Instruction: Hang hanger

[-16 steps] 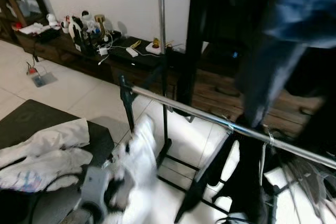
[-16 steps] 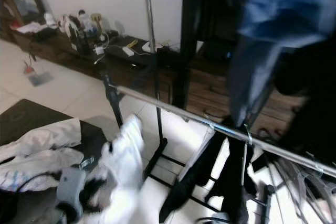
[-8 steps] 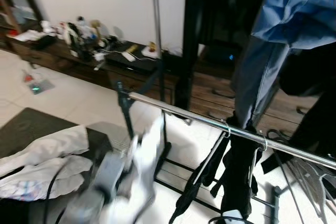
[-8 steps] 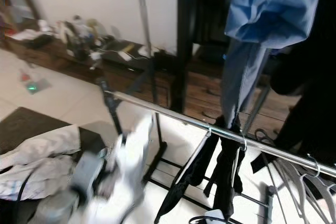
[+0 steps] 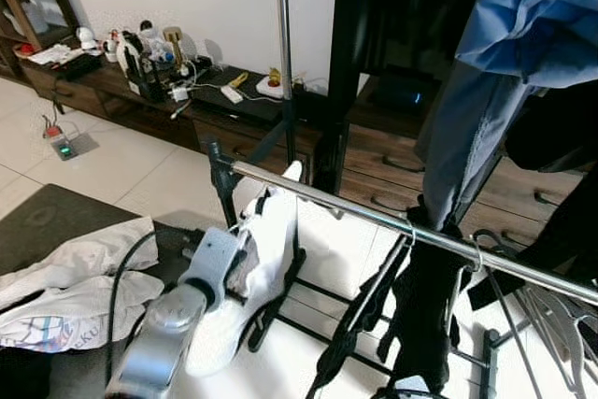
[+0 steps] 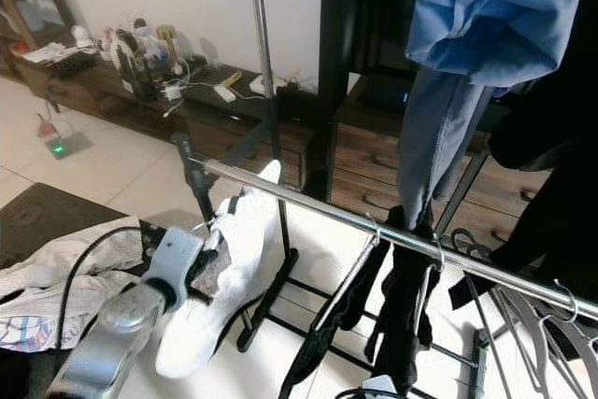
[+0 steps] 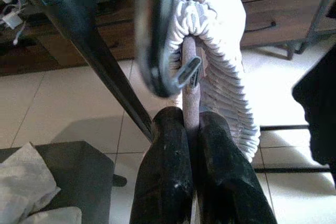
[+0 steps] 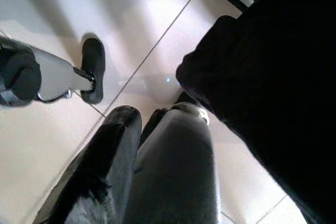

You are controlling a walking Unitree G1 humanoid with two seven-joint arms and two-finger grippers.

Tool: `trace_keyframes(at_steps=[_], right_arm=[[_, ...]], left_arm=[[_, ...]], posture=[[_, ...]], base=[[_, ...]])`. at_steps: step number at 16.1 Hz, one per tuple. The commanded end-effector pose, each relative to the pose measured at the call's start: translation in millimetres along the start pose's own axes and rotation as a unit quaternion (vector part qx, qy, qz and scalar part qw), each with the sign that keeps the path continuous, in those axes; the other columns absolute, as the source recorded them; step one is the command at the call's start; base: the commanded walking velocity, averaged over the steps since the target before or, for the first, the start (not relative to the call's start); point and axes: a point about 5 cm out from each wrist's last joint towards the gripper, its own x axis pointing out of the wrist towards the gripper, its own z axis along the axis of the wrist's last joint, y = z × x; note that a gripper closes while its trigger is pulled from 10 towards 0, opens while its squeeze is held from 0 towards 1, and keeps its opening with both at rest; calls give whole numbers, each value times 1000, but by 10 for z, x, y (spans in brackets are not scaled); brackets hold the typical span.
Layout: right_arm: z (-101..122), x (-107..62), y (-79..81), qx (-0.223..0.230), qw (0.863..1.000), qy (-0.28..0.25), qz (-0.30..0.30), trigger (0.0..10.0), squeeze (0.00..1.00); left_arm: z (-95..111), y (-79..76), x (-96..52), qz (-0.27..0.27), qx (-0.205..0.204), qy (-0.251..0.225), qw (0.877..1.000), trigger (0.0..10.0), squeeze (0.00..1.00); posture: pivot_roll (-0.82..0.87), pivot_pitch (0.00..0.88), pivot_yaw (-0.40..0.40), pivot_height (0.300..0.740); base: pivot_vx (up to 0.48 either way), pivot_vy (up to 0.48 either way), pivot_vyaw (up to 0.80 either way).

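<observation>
The left gripper (image 7: 190,129) is raised just under the left end of the rail (image 5: 392,224) of the clothes rack, its two black fingers (image 7: 165,145) clenched on a thin pale neck of the hanger (image 7: 189,74). A white garment (image 5: 252,277) hangs from that hanger and drapes down beside the silver arm toward the tiled floor (image 5: 140,170). The head views show the garment's top touching the rail; the left wrist view shows the ribbed white collar and a dark curved bar close above the fingers. The right gripper (image 8: 139,129) hangs low over the floor beside dark cloth (image 8: 273,66), fingers pressed together. More dark clothes (image 6: 402,296) hang further along the rail.
</observation>
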Motion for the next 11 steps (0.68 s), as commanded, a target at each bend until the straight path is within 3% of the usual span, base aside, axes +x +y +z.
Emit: trace_keyframes(at_steps=[1, 4, 8, 11], right_arm=[[-25, -1, -2, -13, 1000, 9, 2, 10000, 0], [-26, -2, -2, -14, 1000, 8, 3, 10000, 0], [-25, -2, -1, -15, 1000, 8, 3, 10000, 0], [-24, -3, -9, -18, 1000, 10, 3, 10000, 0]], left_arm=[[102, -10, 57, 3, 16, -18, 1000, 10000, 0], [259, -35, 271, -1, 18, -27, 999, 10000, 0], [392, -75, 419, -25, -39, -46, 998, 10000, 0], [476, -8, 522, -20, -49, -43, 998, 10000, 0]], posture=[[5, 111, -44, 740], [-5, 112, -41, 740], [-13, 119, -43, 740], [-14, 125, -45, 740]], base=[[0, 0, 0], [0, 0, 0], [0, 0, 0], [0, 0, 0]])
